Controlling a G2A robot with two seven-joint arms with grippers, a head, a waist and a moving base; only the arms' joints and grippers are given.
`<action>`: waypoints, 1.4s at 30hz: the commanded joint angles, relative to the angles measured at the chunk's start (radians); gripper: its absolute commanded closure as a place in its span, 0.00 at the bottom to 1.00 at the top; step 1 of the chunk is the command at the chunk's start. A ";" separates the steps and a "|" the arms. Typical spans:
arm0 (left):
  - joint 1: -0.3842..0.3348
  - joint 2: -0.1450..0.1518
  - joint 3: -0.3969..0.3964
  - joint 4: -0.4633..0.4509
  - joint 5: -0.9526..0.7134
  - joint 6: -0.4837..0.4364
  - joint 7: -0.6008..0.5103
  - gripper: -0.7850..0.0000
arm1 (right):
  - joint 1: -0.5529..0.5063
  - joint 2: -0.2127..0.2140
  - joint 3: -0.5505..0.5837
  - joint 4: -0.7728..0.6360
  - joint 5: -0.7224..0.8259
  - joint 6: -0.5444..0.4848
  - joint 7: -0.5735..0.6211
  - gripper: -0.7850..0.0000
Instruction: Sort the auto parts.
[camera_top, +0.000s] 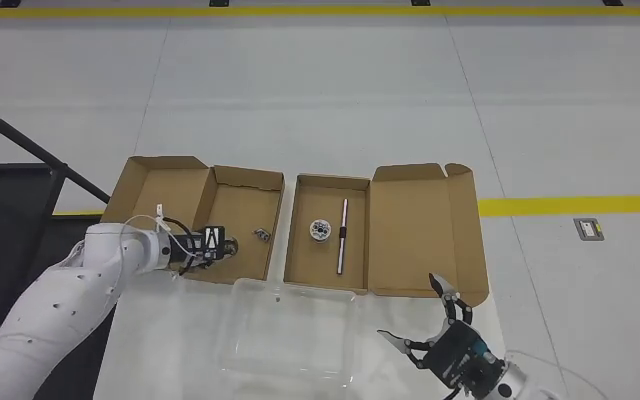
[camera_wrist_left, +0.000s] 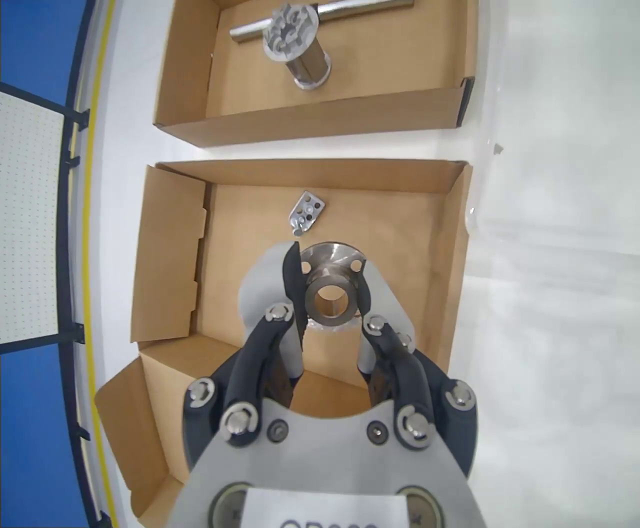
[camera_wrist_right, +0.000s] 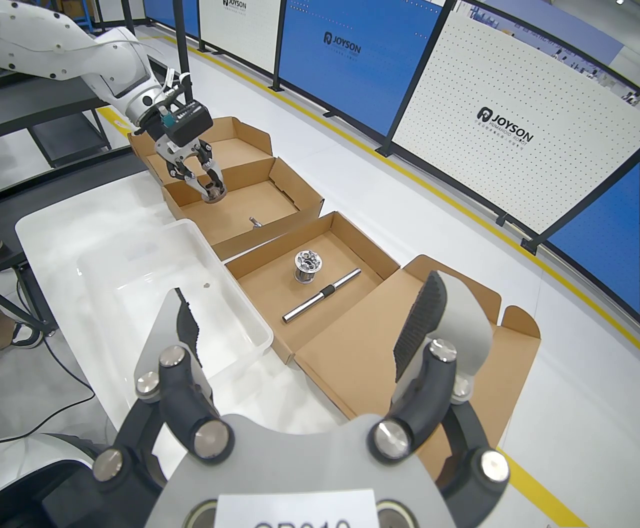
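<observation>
Clamping the flanged bushing (camera_wrist_left: 330, 256) by its hub, bore axis upright, the left gripper (camera_wrist_left: 327, 280) hung above the left box (camera_wrist_left: 170, 250), small bracket (camera_top: 262, 235) at three o'clock in top view; right gripper (camera_wrist_right: 307, 290) gaped empty.

My top camera looks straight down from above the arms, high enough to take in the left box (camera_top: 240, 200), the right box (camera_top: 318, 262) and the clear tray (camera_top: 290, 345). My left wrist camera sits close behind the left gripper (camera_wrist_left: 327, 272), clasped on a metal flange (camera_wrist_left: 330, 256). It faces down into the left box, with the right box beyond. My right wrist camera looks from farther back, past the right gripper (camera_wrist_right: 306, 287), across the tray and both boxes.
</observation>
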 joint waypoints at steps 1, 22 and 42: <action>-0.021 -0.027 0.025 0.059 0.001 -0.013 -0.004 1.00 | 0.000 0.000 0.000 0.000 0.000 0.000 0.000 0.00; -0.117 -0.230 0.142 0.450 0.009 0.033 -0.010 1.00 | 0.000 0.000 0.000 0.000 0.000 0.000 0.000 0.00; -0.157 -0.239 0.119 0.527 0.016 0.136 0.270 0.60 | 0.000 0.000 0.000 0.000 0.000 0.000 0.000 0.00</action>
